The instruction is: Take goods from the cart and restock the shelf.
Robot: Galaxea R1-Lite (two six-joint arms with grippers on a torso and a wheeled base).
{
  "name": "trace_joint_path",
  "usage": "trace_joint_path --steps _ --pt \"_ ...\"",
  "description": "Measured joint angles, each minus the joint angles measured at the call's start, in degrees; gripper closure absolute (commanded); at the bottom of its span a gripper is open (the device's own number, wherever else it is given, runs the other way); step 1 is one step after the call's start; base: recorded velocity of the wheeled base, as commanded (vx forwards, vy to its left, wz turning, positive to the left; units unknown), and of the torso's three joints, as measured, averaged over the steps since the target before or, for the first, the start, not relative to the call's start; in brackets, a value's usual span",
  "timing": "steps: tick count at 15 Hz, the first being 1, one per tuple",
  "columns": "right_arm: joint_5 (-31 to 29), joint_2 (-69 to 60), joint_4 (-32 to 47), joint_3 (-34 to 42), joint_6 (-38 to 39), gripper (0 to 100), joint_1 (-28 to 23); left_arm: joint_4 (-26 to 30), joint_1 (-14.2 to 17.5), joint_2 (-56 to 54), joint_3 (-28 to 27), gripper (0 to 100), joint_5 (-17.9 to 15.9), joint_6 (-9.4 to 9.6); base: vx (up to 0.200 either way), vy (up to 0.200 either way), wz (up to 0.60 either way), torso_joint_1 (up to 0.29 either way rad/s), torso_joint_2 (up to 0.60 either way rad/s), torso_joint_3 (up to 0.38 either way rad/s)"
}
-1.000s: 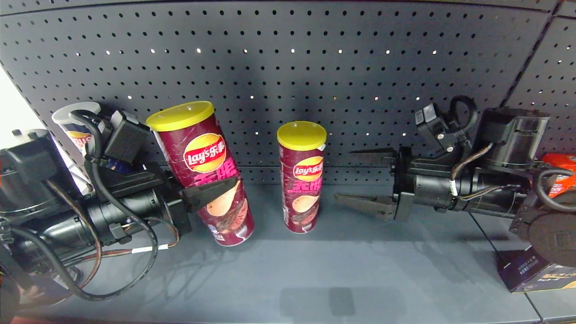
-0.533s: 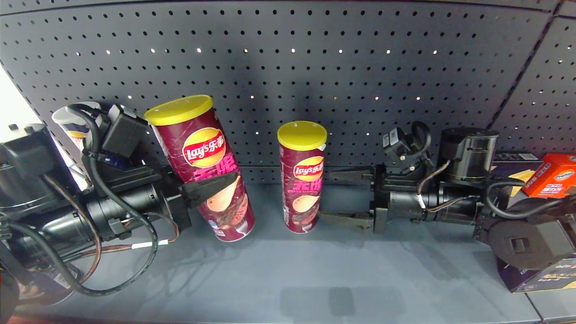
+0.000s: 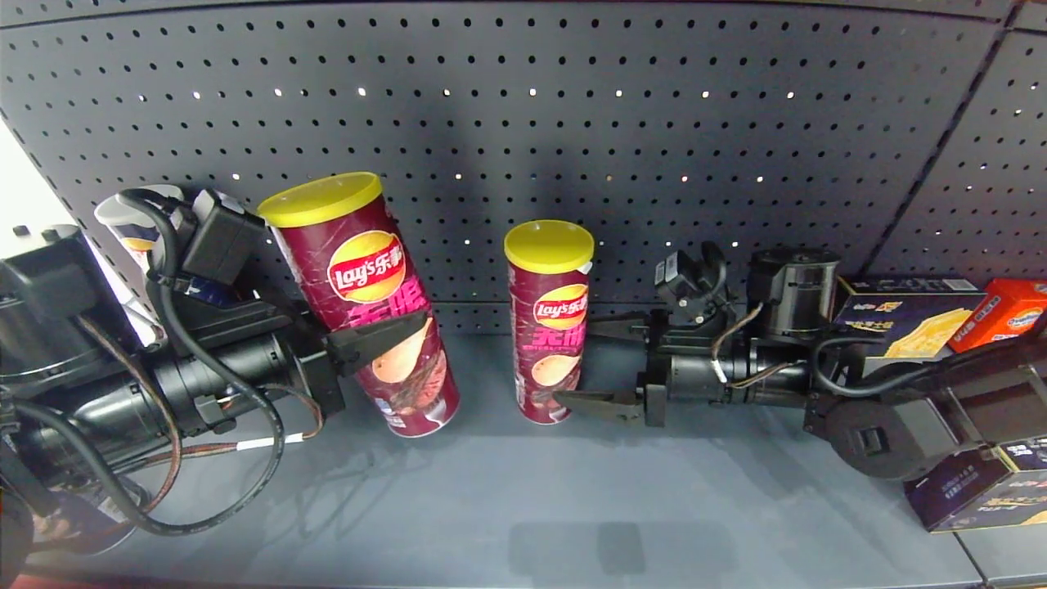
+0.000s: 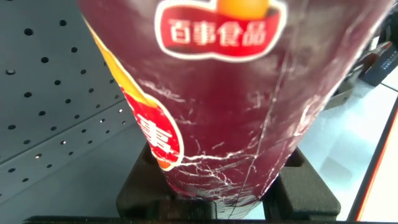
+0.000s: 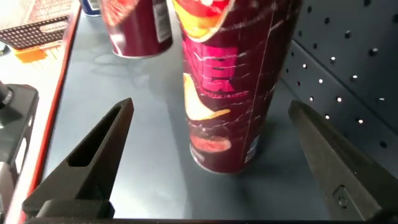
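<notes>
My left gripper (image 3: 393, 329) is shut on a maroon chip can (image 3: 356, 298) with a yellow lid. The can leans with its top to the left, its base low over the grey shelf (image 3: 572, 499). In the left wrist view that held can (image 4: 236, 93) rises from between the pads of my left gripper (image 4: 224, 200). A second, identical can (image 3: 546, 319) stands upright mid-shelf. My right gripper (image 3: 575, 360) is open at that can's lower right side, one finger in front and one behind. The right wrist view has the standing can (image 5: 236, 93) between the spread fingers of my right gripper (image 5: 211, 107).
A pegboard wall (image 3: 572, 123) backs the shelf. A white-lidded can (image 3: 135, 217) stands at the far left behind my left arm. Dark snack boxes (image 3: 900, 315) and an orange box (image 3: 1006, 315) sit at the right, another dark box (image 3: 973, 495) near the front right.
My right arm has moved left along the shelf, bringing its open fingers up to the standing can. The held can has shifted slightly up and left.
</notes>
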Motion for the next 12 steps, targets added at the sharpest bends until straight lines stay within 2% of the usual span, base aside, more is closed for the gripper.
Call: trace_joint_path --steps 12 --pt "-1.58 8.7 -0.94 -8.55 0.11 0 1.99 -0.11 0.07 0.0 0.39 100 0.06 0.0 0.0 0.0 0.0 0.0 0.0 0.0"
